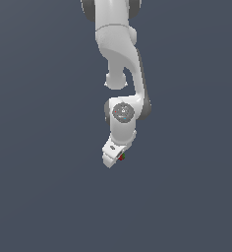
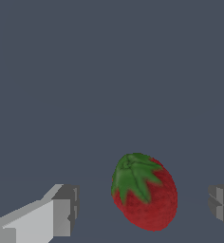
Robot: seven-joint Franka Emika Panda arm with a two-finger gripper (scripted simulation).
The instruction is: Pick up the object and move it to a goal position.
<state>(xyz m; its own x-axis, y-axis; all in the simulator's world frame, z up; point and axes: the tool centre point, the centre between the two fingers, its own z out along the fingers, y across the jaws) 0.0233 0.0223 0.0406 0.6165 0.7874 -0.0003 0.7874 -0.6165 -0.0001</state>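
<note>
Red strawberry (image 2: pixel 144 192) lies between the gripper's (image 2: pixel 142 211) wide-apart fingers (image 2: pixel 61 211), apparently untouched; plain grey ground all round.

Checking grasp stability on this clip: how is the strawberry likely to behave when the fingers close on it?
The strawberry is rounded and tapered, so it may roll or twist between the flat fingers. It sits about midway between the open fingers, so both probably touch it at about the same time. It looks small against the gripper, likely light.
</note>
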